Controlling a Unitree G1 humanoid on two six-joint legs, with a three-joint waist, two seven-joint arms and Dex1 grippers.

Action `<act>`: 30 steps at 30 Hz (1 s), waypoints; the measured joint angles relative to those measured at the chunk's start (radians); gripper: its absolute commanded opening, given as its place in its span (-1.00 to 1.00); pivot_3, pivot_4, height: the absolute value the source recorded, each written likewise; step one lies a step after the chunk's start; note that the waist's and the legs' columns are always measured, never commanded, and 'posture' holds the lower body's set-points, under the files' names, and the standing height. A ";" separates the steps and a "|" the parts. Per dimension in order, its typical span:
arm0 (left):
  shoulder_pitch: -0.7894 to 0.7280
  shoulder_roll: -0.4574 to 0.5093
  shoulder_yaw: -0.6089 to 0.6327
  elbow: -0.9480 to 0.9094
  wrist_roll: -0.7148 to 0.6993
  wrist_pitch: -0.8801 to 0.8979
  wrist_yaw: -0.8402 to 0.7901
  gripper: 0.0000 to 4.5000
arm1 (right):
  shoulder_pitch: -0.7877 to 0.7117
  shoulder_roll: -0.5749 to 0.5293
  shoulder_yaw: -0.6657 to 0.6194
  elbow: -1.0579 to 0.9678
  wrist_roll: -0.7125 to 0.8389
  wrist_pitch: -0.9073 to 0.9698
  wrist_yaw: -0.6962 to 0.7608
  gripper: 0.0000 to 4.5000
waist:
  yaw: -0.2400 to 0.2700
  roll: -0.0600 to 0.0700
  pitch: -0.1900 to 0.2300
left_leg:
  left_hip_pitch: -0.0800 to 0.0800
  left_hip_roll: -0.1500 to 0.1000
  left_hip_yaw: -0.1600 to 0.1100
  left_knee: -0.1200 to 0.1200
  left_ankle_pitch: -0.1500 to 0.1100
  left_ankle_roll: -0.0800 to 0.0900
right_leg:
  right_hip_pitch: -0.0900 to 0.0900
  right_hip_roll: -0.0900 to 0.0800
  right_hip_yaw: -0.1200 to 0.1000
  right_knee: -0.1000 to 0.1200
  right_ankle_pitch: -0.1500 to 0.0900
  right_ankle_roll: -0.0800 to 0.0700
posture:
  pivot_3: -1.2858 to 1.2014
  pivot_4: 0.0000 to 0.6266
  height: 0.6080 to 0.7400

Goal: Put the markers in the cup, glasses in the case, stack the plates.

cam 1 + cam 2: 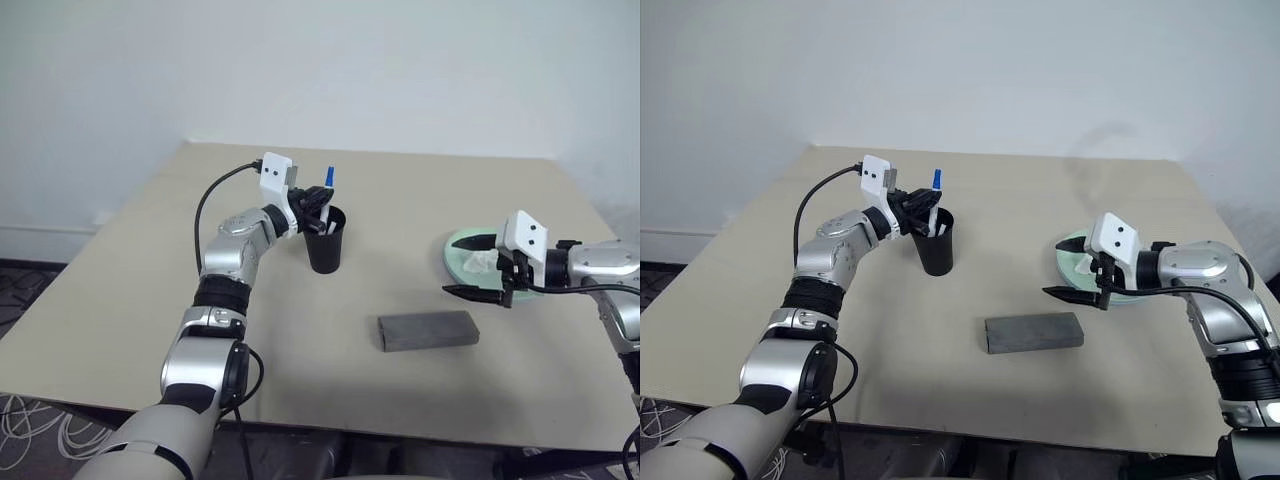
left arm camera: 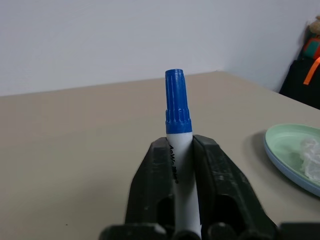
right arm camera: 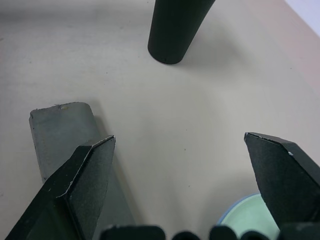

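The left gripper (image 2: 179,165) clasps the blue-capped marker (image 2: 178,125) between its two black fingers (image 2: 152,185), cap up, at the rim of the black cup (image 1: 326,240) in the middle of the table (image 1: 130,300). A second marker (image 1: 318,226) leans inside the cup. The right gripper (image 1: 470,268) hangs with its jaws spread wide and empty at the near-left edge of the stacked plates (image 1: 462,250), mint green over light blue, on the right. The grey case (image 1: 428,330) lies closed, nearer, between both arms.
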 measured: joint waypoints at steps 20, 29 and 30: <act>-0.024 0.062 0.034 -0.152 -0.070 0.132 -0.038 0.98 | -0.001 0.007 0.004 0.025 -0.002 -0.022 0.004 1.00 | 0.000 0.000 0.000 | 0.000 0.000 0.000 0.000 0.000 0.000 | 0.000 0.001 0.000 0.000 0.000 0.000 | 0.03 -1.00 0.73; 0.074 0.333 0.046 -0.396 -0.139 0.308 -0.212 0.98 | 0.011 0.010 0.001 0.027 0.002 -0.018 0.002 1.00 | 0.000 0.001 -0.001 | 0.001 0.000 0.000 -0.002 0.000 0.000 | -0.002 0.002 0.002 0.002 0.000 -0.001 | 0.03 -1.00 0.73; 0.107 0.363 0.046 -0.406 -0.139 0.315 -0.228 0.98 | 0.013 0.010 -0.002 0.027 0.004 -0.014 -0.001 1.00 | 0.000 0.001 -0.001 | 0.001 0.000 0.000 -0.002 0.000 0.000 | -0.002 0.002 0.002 0.003 0.000 -0.001 | 0.03 -1.00 0.73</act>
